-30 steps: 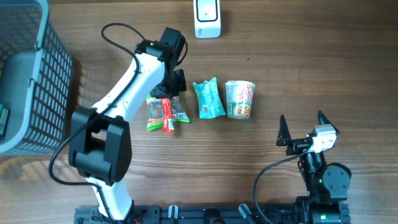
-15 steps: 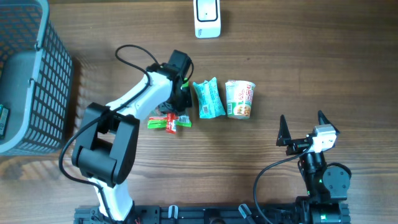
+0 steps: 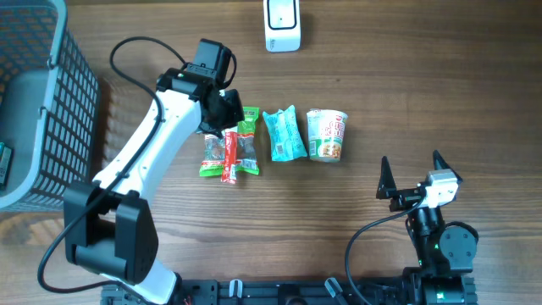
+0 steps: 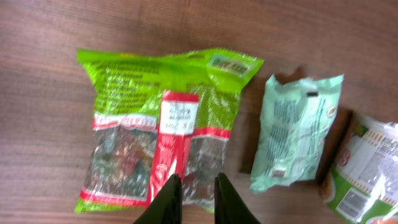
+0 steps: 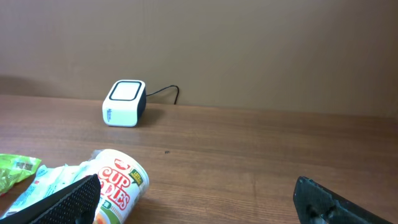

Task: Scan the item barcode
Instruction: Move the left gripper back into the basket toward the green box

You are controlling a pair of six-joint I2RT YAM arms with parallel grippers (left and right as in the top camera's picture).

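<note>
Start with the wooden table and take the white scanner at its far edge as the reference for every position. Find the grey mesh basket far to the left of the scanner, at the table's left edge. Trace the left arm from its base, well nearer than the scanner and to its left, up to a wrist that sits a little nearer than the scanner and slightly left of it. Read the left gripper in the wrist view as narrowly parted: a slim gap between the black fingers, nothing clamped, poised over the bag and the stick. Cannot tell whether the fingertips touch either one. Find the right arm at the near edge, right of the scanner, with the right gripper spread wide, empty and well apart from every item. Look for the task items in a row on the near side of the scanner. Find the green bag lying flat just left of the scanner's line, with a white barcode patch showing at one corner. Find the teal pack directly nearer than the scanner, just beside the bag. Find the cup on its side slightly right of the scanner, just beside the pack. Note the red stick lying on top of the bag, white label up.
</note>
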